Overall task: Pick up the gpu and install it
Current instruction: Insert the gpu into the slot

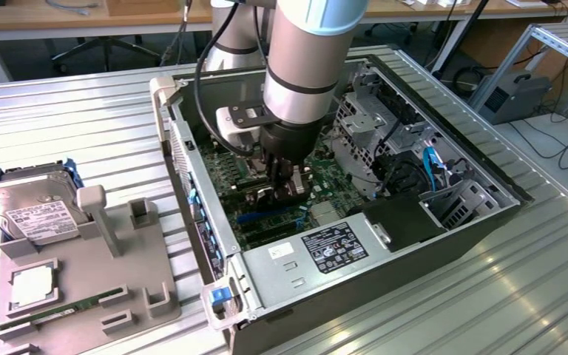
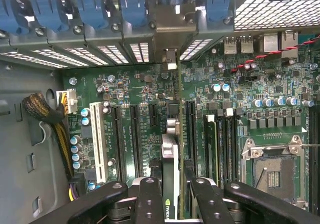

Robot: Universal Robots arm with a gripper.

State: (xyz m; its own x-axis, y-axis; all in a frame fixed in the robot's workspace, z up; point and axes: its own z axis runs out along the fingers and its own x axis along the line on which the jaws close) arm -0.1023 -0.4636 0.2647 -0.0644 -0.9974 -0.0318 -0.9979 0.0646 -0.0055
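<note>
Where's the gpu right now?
Wrist view: held edge-on in the gripper, the gpu is inside the open PC case, over the black expansion slots of the motherboard.

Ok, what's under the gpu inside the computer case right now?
The green motherboard lies beneath the gpu, which the gripper holds edge-on. Black expansion slots run alongside it on both sides. Whatever sits directly under the card's edge is hidden by the card itself.

Downward pincer (image 2: 173, 186), clamped tight
</note>
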